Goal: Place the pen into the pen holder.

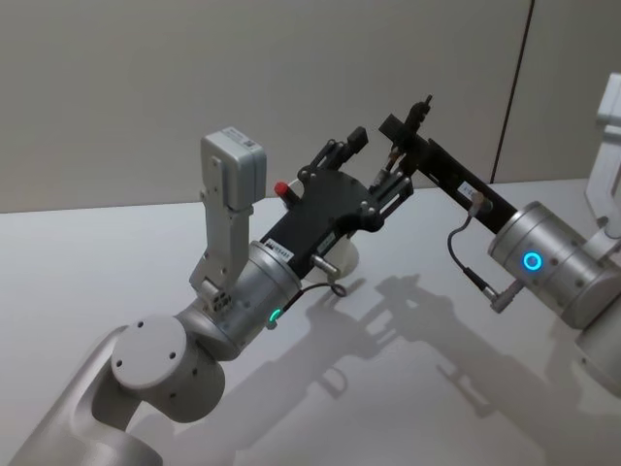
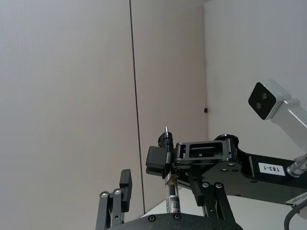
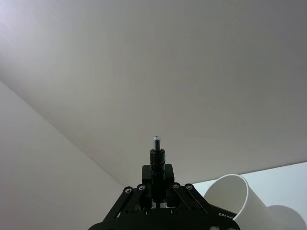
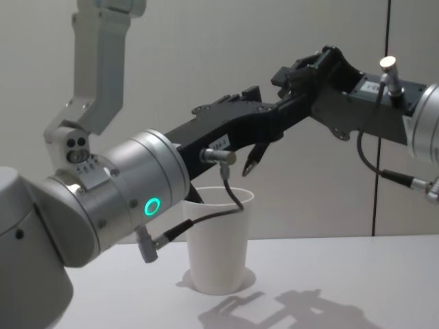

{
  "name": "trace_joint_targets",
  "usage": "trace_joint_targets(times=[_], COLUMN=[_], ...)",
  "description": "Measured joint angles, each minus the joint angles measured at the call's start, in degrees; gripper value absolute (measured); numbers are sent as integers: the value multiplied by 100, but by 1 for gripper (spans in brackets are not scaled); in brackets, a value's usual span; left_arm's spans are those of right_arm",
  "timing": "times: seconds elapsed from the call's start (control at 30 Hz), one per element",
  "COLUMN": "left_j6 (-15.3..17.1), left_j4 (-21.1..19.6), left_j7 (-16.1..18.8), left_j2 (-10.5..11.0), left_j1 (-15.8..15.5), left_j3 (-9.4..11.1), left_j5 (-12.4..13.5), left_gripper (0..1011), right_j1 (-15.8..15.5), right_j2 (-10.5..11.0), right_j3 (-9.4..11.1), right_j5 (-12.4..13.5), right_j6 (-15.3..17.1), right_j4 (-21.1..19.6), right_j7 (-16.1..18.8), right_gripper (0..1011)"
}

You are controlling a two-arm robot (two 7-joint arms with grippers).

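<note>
Both arms raised above the white tabletop (image 1: 116, 252), tools meeting in mid-air over its far part.

Left arm: comes up from the lower left, forearm slanting up and toward the right. Left tool (image 1: 374, 189) lifted high; in the left wrist view its fingers (image 2: 125, 184) stand spread, with the pen's lower barrel passing between them. They do not touch the barrel.

Right arm: reaches in from the right edge, angled up and toward the left. Right tool (image 1: 403, 131) is closed on the pen (image 2: 169, 167), clamped around its upper part; in the right wrist view the pen tip rises just past the fingertips.

Pen holder (image 4: 218, 240): white paper cup, upright on the tabletop, mouth open upward, below the two tools and partly behind the left forearm. A grey cable from the left arm hangs across its rim.

Pen: in the air, well above the cup. Long axis roughly vertical in the left wrist view, metal tip uppermost.
</note>
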Motion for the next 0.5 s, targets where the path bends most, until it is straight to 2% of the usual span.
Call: trace_joint_targets(times=[0.3, 0.5], left_j6=[0, -1], left_j4=[1, -2], left_j7=[6, -36], left_j2=[-1, -5], left_j1=[-1, 5], left_j3=[-2, 43], left_j5=[-1, 12], left_gripper=[867, 1001], right_j1=[3, 14], right_j2=[40, 87], right_j3=[-11, 30], right_j5=[-160, -305], right_j6=[-87, -319], right_j4=[-50, -112], right_j7=[-69, -274], right_gripper=[130, 130])
